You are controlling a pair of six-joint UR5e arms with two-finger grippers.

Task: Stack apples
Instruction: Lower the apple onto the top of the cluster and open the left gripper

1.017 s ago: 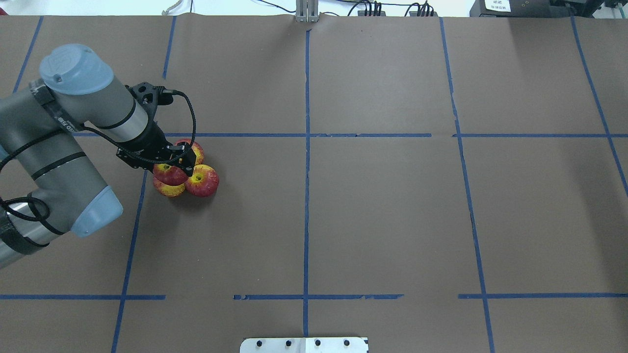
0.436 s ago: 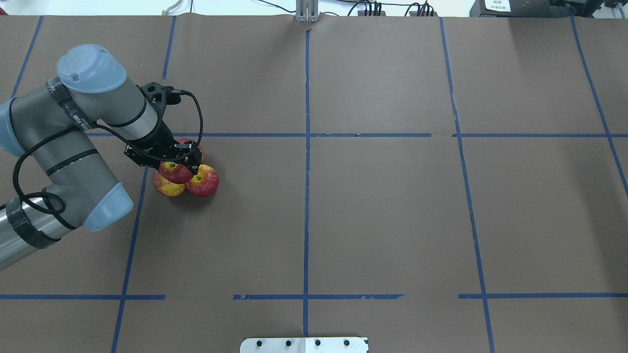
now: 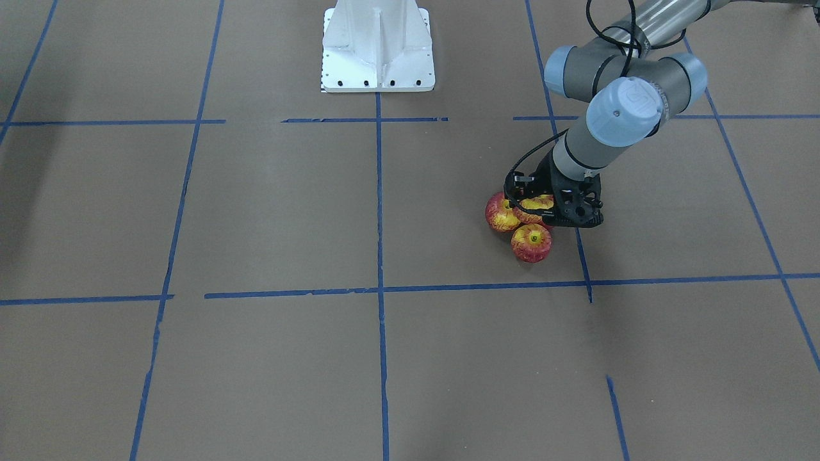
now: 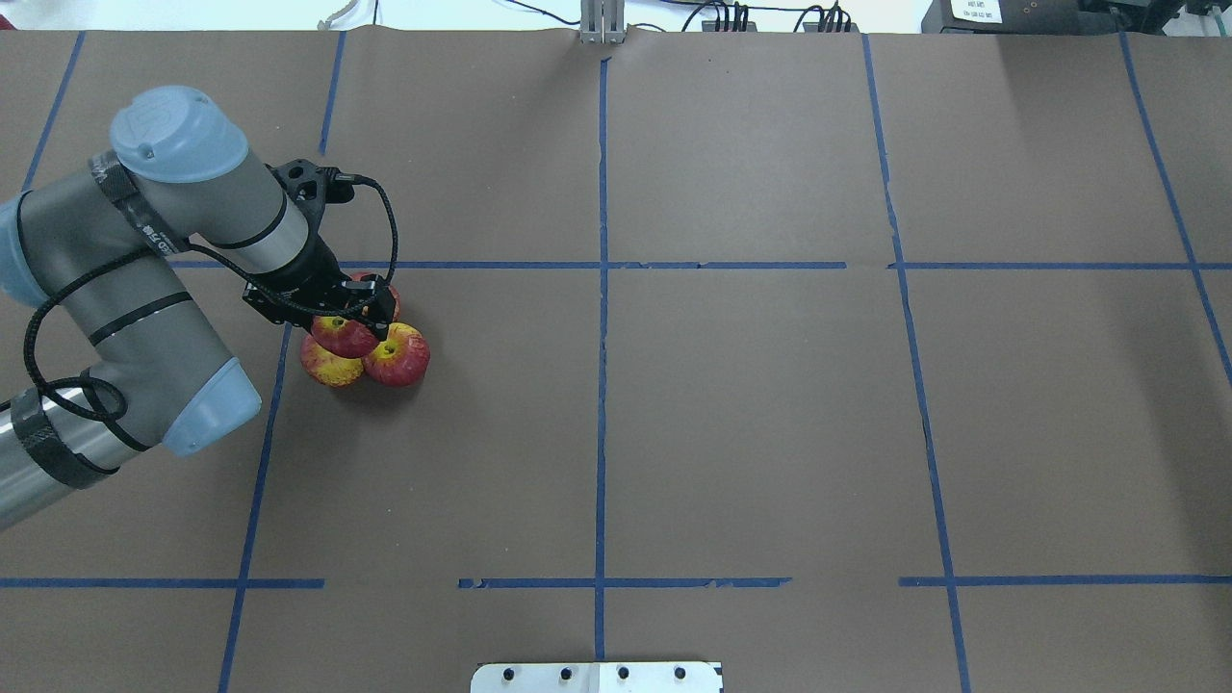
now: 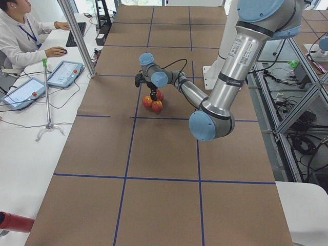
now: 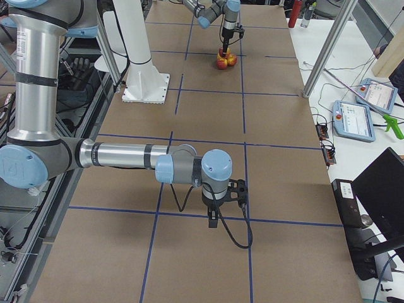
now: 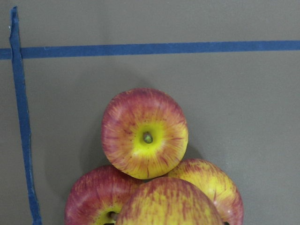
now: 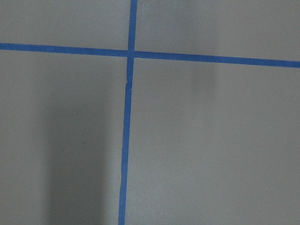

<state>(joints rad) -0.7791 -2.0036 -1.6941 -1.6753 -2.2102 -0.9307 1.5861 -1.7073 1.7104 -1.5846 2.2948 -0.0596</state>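
Exterior front-facing shows you the left end effector (image 3: 537,209) closed on a small round apple with red skin streaked yellow, the held apple (image 3: 534,205). It sits over a tight cluster of matching red-and-yellow base apples (image 3: 531,243) on the brown paper-covered tabletop (image 3: 269,211). Two of these show plainly; the end effector hides what lies behind them. The white metal robot base (image 3: 378,48) stands well apart from the fruit.

Overhead exterior gives you the left end effector (image 4: 356,325) with a finger on either side of the held apple (image 4: 343,337), which is centred over three base apples (image 4: 397,356) that touch one another. You cannot tell whether it presses on them. The cluster lies just beside a crossing of the blue tape lines (image 4: 602,385).

Exterior left shows the pile (image 5: 154,102) under the wrist of the near arm.

Exterior right shows the right end effector (image 6: 214,219) hanging high over the tabletop, well apart from the far pile (image 6: 222,60). It is wide open.

Left wrist-mounted looks straight down. The held apple (image 7: 168,204) fills the bottom edge over the base apples (image 7: 145,136), the farthest with its stem end up.

Right wrist-mounted shows you only tabletop and crossing tape (image 8: 125,140).
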